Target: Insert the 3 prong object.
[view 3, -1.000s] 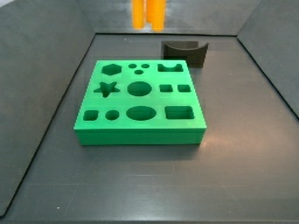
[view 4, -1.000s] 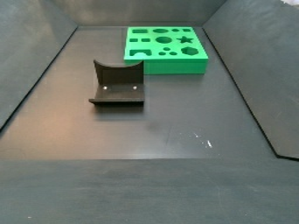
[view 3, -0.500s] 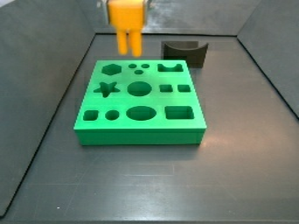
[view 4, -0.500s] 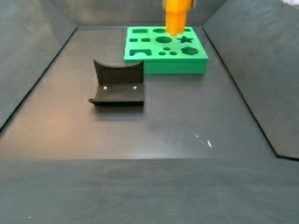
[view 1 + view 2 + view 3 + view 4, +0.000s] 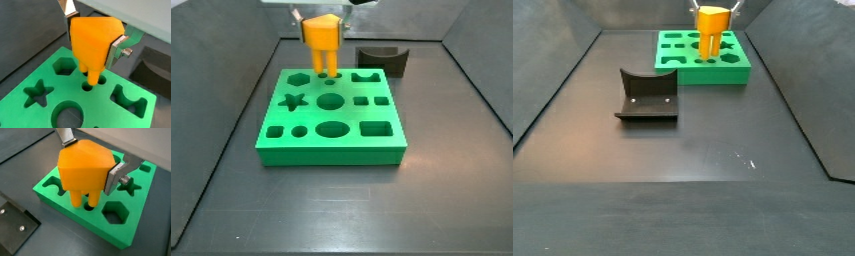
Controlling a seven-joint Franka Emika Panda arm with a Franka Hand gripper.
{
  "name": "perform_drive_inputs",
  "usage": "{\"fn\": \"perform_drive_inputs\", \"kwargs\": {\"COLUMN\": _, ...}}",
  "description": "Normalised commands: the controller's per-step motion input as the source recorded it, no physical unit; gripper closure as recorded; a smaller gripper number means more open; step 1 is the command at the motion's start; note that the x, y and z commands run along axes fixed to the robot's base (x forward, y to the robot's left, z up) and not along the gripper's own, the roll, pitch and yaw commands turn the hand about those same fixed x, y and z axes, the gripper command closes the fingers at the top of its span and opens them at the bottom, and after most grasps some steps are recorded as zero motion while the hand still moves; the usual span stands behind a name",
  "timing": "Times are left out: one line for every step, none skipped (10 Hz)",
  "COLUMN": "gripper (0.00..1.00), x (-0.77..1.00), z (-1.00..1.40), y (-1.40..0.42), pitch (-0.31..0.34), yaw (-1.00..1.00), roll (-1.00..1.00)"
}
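My gripper is shut on the orange 3 prong object, also seen in the other wrist view and in both side views. It holds the piece upright over the far part of the green block with shaped holes. The prong tips reach down to the small round holes near the hexagon hole. I cannot tell how deep they sit. A silver finger shows on one side.
The dark fixture stands on the dark floor beside the green block. Dark walls enclose the floor on the sides.
The gripper has come down with the orange piece from above the back wall to the green block, moving slightly left. The prongs are now at the small holes.
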Motion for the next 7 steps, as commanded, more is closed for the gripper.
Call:
{"fn": "perform_drive_inputs", "kwargs": {"gripper": 1.0, "x": 0.0, "z": -0.25, "y": 0.04, "pitch": 0.02, "yaw": -0.97, "roll": 0.0}}
{"fn": "perform_drive_inputs", "kwargs": {"gripper": 1.0, "x": 0.0, "z": -0.27, "y": 0.0, "pitch": 0.001, "yaw": -1.0, "roll": 0.0}}
{"fn": "perform_drive_inputs", "kwargs": {"gripper": 1.0, "x": 0.0, "z": -0.33, "y": 0.0, "pitch": 0.006, "yaw": -1.0, "roll": 0.0}}
{"fn": "perform_drive_inputs", "kwargs": {"gripper": 1.0, "x": 0.0, "z": -0.3, "y": 0.0, "pitch": 0.0, "yaw": -1.0, "roll": 0.0}}
{"fn": "perform_drive_inputs", "kwargs": {"gripper": 1.0, "x": 0.0, "z": -0.29, "y": 0.0, "pitch": 0.0, "yaw": -1.0, "roll": -0.01}}
{"fn": "perform_drive_inputs", "kwargs": {"gripper": 1.0, "x": 0.1, "z": -0.26, "y": 0.0, "pitch": 0.0, "yaw": -0.99, "roll": -0.03}}
{"fn": "perform_drive_inputs", "kwargs": {"gripper": 1.0, "x": 0.3, "z": -0.25, "y": 0.04, "pitch": 0.0, "yaw": -0.8, "roll": 0.0}}
